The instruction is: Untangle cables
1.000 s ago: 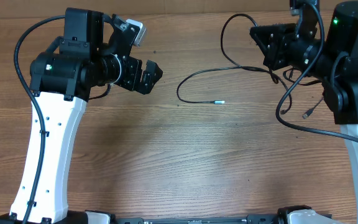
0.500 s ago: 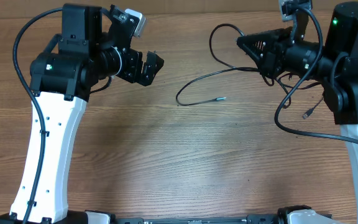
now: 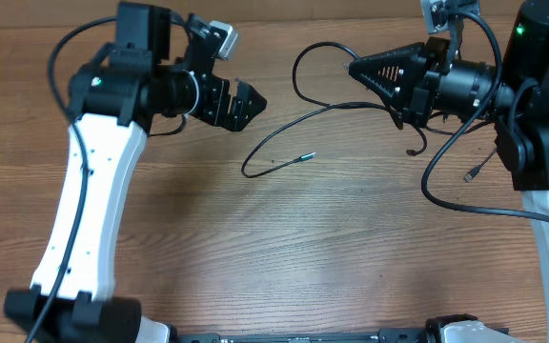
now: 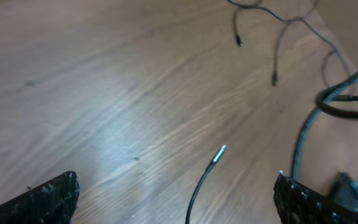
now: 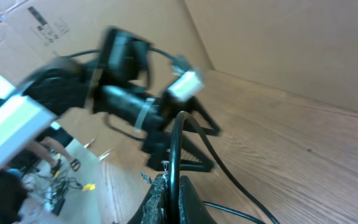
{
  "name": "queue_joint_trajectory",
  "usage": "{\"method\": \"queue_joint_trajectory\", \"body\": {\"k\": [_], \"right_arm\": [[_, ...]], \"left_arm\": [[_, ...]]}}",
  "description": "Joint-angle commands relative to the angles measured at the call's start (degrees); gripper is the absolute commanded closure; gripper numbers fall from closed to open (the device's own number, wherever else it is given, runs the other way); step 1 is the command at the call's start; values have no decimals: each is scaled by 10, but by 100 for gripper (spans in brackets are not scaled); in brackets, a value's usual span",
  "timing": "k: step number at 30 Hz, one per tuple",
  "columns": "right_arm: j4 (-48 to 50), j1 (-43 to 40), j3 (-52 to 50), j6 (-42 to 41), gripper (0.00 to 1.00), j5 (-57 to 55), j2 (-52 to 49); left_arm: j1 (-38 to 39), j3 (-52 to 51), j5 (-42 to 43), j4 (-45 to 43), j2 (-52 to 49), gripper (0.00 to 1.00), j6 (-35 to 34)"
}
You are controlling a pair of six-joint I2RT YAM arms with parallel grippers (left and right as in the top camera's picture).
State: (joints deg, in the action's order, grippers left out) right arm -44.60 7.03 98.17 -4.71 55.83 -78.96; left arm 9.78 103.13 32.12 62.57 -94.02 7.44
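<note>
The right gripper (image 3: 358,69) is clamping tight on a thin black cable (image 3: 276,163), apparently the one trailing down onto the tabletop (image 3: 303,248). The left gripper (image 3: 244,101) is hovering nearby, jaws spread wide.

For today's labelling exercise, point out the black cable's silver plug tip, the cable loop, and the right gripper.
silver plug tip (image 3: 309,154), overhead view, metal end of the cable.
cable loop (image 3: 295,72), overhead view, left curve of the loop.
right gripper (image 3: 354,68), overhead view, closed fingertips.
</note>
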Motion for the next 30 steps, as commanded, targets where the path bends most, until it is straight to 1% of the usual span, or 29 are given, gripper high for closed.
{"method": "queue_joint_trajectory", "body": {"k": [1, 4, 6, 10, 13, 14, 17, 19, 25, 30], "right_arm": [[3, 0, 6, 0, 96, 35, 9], [4, 0, 6, 0, 96, 34, 8], [4, 0, 6, 0, 96, 34, 6], [4, 0, 6, -2, 96, 34, 0], [11, 0, 6, -15, 96, 35, -8], [19, 0, 6, -29, 96, 38, -12], [33, 0, 6, -33, 96, 68, -15], [43, 0, 6, -46, 96, 93, -16], [40, 0, 6, -47, 96, 145, -15], [40, 0, 6, -56, 96, 167, -15]], "left_arm": [[5, 9, 123, -9, -40, 0, 4], [6, 9, 199, -19, -45, 0, 39], [9, 9, 244, -21, -46, 0, 77], [13, 9, 289, -19, -46, 0, 125], [18, 9, 292, -9, -46, 0, 148], [22, 9, 292, -9, -46, 0, 149], [29, 9, 290, -14, -46, 0, 149], [37, 9, 290, -27, -46, 0, 149], [54, 9, 290, -78, -46, 0, 149], [57, 9, 275, -109, -46, 0, 146]]}}
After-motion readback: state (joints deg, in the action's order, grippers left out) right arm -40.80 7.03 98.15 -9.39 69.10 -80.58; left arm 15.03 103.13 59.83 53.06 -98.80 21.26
